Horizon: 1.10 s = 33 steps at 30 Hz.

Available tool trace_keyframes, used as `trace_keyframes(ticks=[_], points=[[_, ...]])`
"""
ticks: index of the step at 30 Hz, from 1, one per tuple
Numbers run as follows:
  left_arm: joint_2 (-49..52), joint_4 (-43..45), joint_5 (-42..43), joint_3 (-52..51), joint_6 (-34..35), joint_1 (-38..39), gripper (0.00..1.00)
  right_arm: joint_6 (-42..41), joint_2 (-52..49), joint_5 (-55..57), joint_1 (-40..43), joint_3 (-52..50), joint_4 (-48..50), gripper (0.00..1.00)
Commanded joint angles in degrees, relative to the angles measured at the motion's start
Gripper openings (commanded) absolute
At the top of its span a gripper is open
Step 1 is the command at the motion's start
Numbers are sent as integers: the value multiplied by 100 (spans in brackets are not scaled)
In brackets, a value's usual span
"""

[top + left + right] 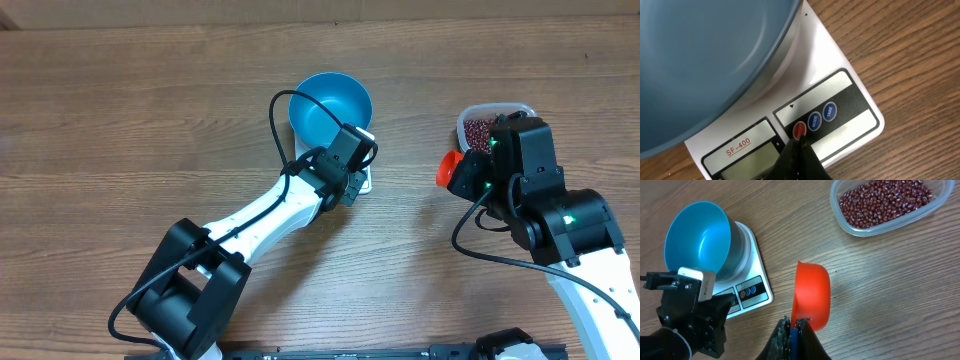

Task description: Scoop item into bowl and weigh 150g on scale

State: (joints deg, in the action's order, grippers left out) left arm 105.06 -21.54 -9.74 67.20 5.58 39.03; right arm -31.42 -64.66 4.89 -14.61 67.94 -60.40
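Wooden table [120, 120] carrying blue bowl [330, 105] sitting on white scale [815, 65]; left gripper [798, 149], fingers together, touching red button [799, 129]; right gripper [796, 325] clamping orange scoop [812, 292] near clear tub [866, 232] holding beans [885, 202].

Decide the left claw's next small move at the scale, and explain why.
Probably press straight down on the red button: the shut left claw has its tip at that button's edge, the display looks blank, and the empty blue bowl rests on the scale, so it likely needs switching on.
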Motion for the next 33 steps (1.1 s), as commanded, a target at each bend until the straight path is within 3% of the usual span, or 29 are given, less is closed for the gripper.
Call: trace_keyframes(ticks=[1,33], points=[[197,70,-103,42,-39,11,4,44,35,15,22,184,44,4],[586,282,-120,42,46,4,4,46,35,15,22,184,-59,4]])
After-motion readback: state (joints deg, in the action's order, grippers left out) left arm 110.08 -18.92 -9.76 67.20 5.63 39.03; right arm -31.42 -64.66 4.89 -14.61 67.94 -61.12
